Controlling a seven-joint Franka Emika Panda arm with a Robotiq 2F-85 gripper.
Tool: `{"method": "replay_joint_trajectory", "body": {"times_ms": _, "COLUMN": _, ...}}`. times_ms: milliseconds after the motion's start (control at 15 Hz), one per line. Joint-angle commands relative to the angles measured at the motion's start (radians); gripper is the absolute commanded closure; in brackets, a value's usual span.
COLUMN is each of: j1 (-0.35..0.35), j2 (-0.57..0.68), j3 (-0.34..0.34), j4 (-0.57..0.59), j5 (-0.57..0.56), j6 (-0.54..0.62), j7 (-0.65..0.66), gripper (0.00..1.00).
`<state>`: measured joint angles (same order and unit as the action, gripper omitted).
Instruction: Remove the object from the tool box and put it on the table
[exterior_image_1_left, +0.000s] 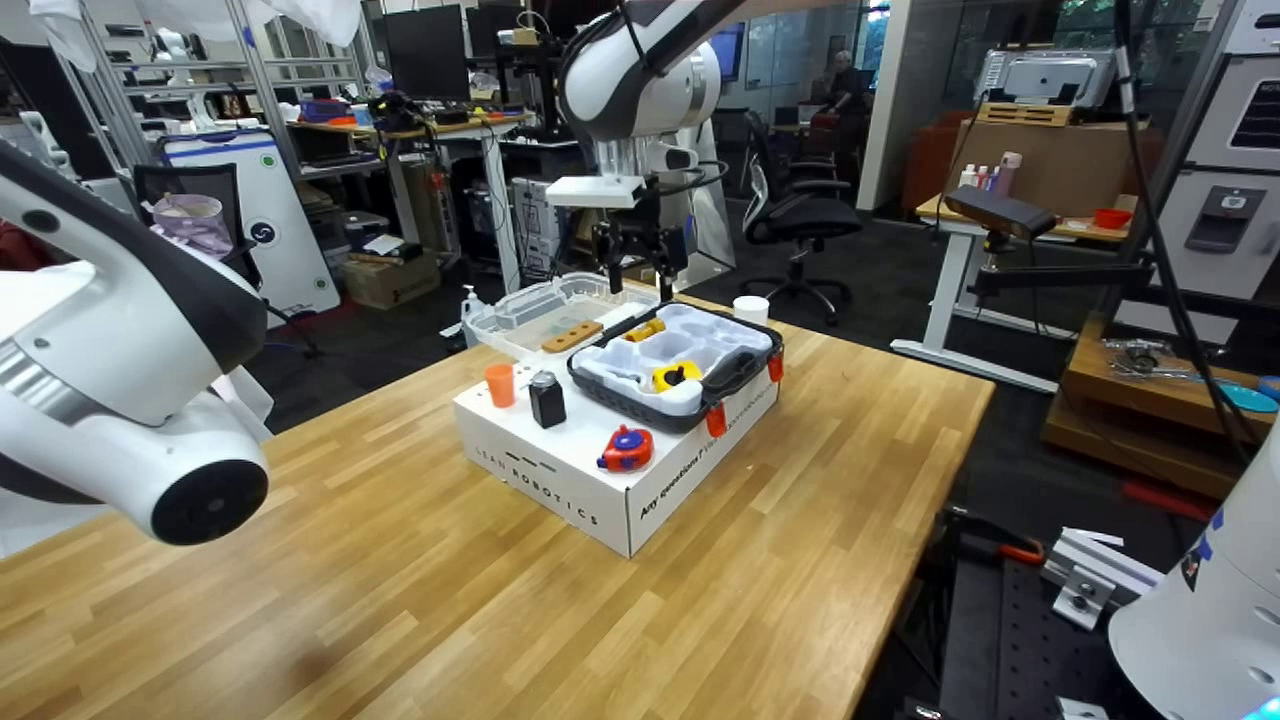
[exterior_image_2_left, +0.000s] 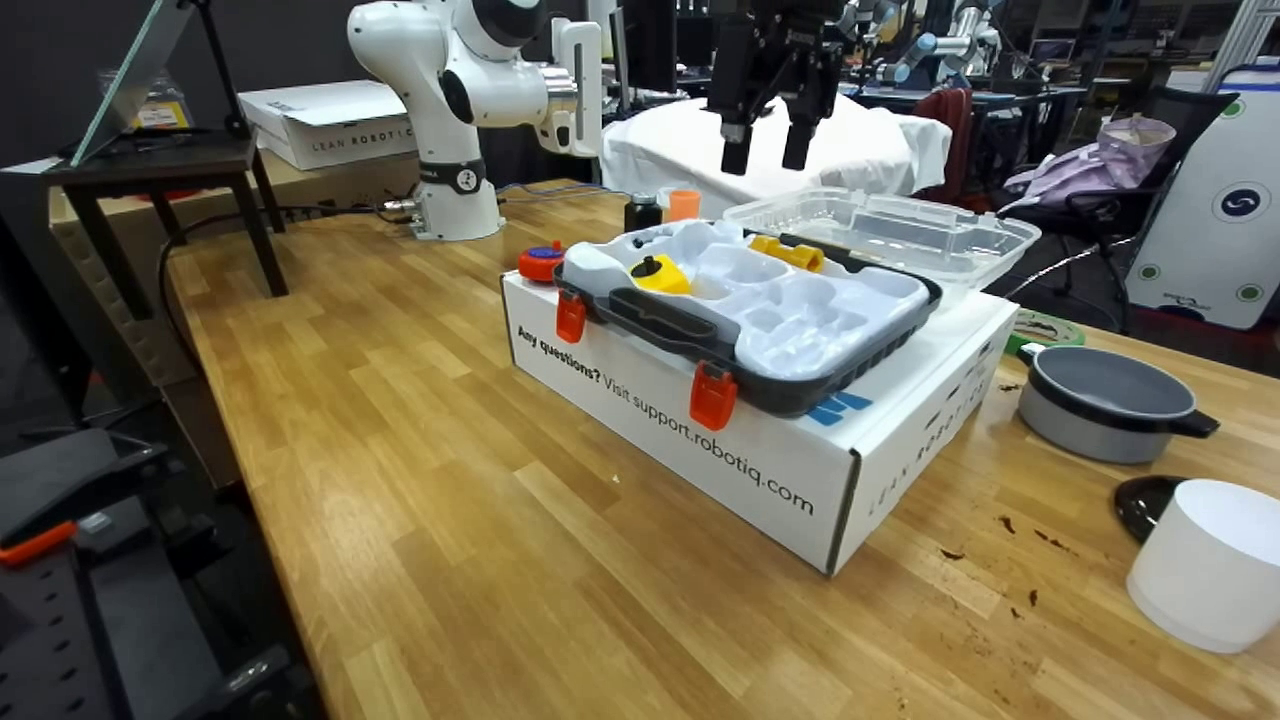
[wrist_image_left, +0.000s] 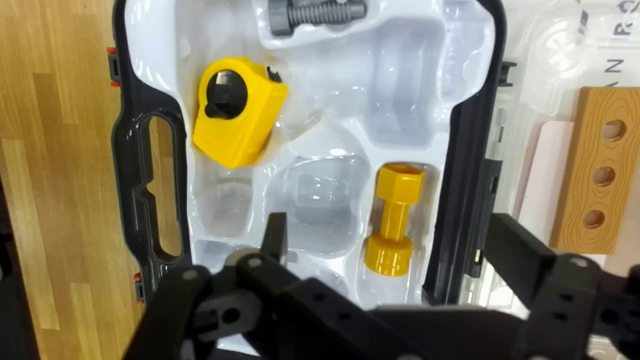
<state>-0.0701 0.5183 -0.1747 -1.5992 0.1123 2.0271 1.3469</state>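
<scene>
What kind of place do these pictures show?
Most likely a robotics lab: a white robot arm stands on the wooden table, a white box reads "LEAN ROBOTICS", and a dark monitor is in the background.

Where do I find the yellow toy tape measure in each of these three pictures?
In an exterior view: near the centre, the yellow toy tape measure shows left of the black carrying handle.
In an exterior view: above the centre, it shows just above the handle.
Wrist view: upper left, it shows right of the handle.
Shared landmark: that handle, close by in all three.
</scene>
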Motion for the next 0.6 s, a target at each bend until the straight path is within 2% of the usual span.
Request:
{"method": "replay_joint_trajectory", "body": {"times_ms": 0, "j1": -0.030, "j2": 0.023, "j3": 0.016, "j4": 0.020, "j5": 0.050, "j6": -0.031, "j7": -0.021, "gripper": 0.00}}
{"method": "replay_joint_trajectory", "body": {"times_ms": 533, "j1": -0.040, "j2": 0.056, "j3": 0.009, "j4": 0.018, "j5": 0.063, "j6": -0.027, "j7": -0.015, "gripper": 0.00}}
